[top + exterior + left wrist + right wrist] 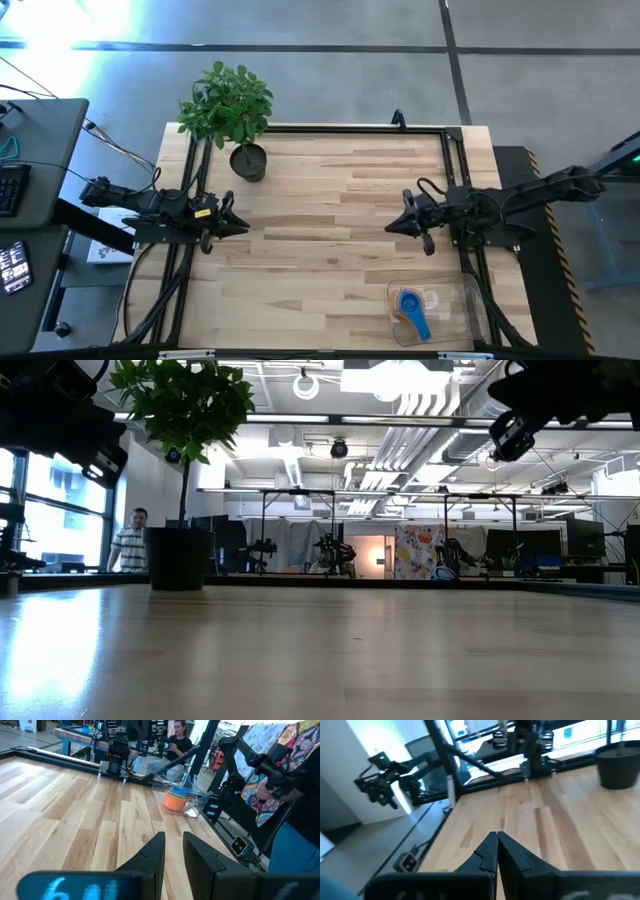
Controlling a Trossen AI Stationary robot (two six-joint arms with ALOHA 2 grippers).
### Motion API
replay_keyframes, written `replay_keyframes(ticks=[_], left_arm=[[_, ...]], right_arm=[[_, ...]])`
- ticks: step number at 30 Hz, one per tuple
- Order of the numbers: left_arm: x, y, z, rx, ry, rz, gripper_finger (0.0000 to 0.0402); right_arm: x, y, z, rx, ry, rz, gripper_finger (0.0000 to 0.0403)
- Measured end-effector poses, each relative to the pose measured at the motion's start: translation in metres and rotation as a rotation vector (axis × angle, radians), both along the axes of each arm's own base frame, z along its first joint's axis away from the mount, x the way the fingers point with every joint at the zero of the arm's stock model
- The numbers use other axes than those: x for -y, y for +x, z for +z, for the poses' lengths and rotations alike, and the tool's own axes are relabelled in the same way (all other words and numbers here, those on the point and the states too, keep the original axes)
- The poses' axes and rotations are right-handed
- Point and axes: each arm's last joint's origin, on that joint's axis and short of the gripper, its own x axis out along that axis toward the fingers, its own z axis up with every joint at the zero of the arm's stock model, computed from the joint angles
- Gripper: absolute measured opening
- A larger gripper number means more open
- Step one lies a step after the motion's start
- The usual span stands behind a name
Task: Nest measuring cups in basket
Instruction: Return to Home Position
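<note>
The measuring cups [411, 306] sit nested in the clear basket [448, 328] at the table's near right corner, with a blue one on top. In the left wrist view the stack [176, 800] shows orange below teal, inside the basket [196, 796]. My left gripper [238, 224] hovers over the table's left side, open by a narrow gap [173, 851]. My right gripper [393, 226] hangs over the right middle, shut [496, 838], on the far side of the basket. Neither touches anything.
A dark plant pot [248, 161] with a leafy plant stands at the far left of the table [320, 250]. Bare wood lies between the two grippers. A person [287, 790] stands past the near edge, and another person [128, 546] shows in the room behind.
</note>
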Motion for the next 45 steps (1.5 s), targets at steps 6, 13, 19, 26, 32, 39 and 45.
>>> replay_keyframes(ticks=[6,13,19,26,32,39,45], left_arm=[[0.0,0.0,0.0,0.0,0.0,0.0,0.0058],[0.0,0.0,0.0,0.0,0.0,0.0,0.0058],[0.0,0.0,0.0,0.0,0.0,0.0,0.0058],[0.0,0.0,0.0,0.0,0.0,0.0,0.0058],[0.0,0.0,0.0,0.0,0.0,0.0,0.0058],[0.0,0.0,0.0,0.0,0.0,0.0,0.0058],[0.0,0.0,0.0,0.0,0.0,0.0,0.0058]], right_arm=[[0.007,-0.013,-0.023,0.009,0.005,-0.044,0.0],[0.01,-0.029,-0.049,0.121,0.084,-0.046,0.0],[0.01,-0.033,-0.054,0.122,0.107,-0.049,0.0],[0.014,-0.032,-0.064,0.026,0.111,-0.187,0.0],[0.018,-0.033,-0.073,-0.074,0.201,-0.325,0.0],[0.018,-0.036,-0.083,-0.199,0.356,-0.366,0.0],[0.018,-0.037,-0.087,-0.246,0.357,-0.365,0.0]])
